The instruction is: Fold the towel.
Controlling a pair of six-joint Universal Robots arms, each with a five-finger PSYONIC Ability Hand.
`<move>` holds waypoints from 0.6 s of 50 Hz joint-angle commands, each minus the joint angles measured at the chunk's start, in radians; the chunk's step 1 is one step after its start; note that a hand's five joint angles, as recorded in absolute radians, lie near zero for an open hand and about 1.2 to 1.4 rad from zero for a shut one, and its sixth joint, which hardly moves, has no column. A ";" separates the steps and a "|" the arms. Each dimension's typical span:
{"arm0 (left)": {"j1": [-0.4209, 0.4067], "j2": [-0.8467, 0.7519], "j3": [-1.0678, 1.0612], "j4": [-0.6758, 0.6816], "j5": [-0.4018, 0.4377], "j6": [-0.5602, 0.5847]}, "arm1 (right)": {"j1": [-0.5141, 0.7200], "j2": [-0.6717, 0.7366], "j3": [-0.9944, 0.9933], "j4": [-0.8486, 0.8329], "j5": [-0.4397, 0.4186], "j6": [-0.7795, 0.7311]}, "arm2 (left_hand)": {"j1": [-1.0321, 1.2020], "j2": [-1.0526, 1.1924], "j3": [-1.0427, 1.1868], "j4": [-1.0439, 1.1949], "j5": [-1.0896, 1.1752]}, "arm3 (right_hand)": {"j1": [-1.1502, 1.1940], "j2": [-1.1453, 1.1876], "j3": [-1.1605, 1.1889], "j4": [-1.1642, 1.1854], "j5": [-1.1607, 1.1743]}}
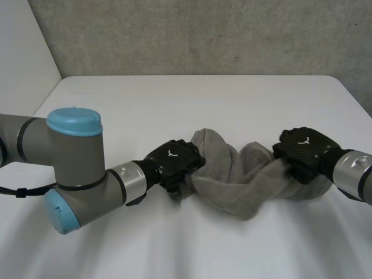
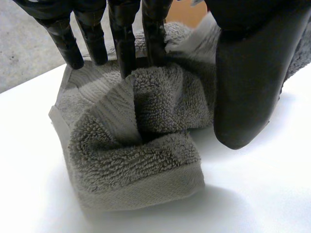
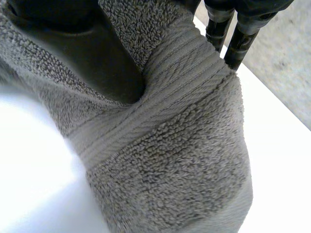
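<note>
Pinching the bunched grey towel [image 1: 232,189] at opposite ends with left hand [image 1: 174,163] and right hand [image 1: 305,148], we need to pull apart evenly, flattening it on the white table [image 1: 203,104] before folding.

table [image 1: 192,99]: white | wall [image 1: 203,35]: grey, speckled | left panel [image 1: 23,46]: white

Open table [image 1: 192,99] beyond; bunched towel [image 1: 232,186] fills the gap between left hand [image 1: 173,164] and right hand [image 1: 305,148]
</note>
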 commanded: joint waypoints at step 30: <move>-0.101 0.005 0.041 0.249 -0.169 -0.075 | -0.068 -0.039 0.064 -0.091 0.024 -0.138 | -0.229 -0.246 -0.048 -0.054 -0.219 | -0.570 -0.551 -0.046 -0.076 -0.571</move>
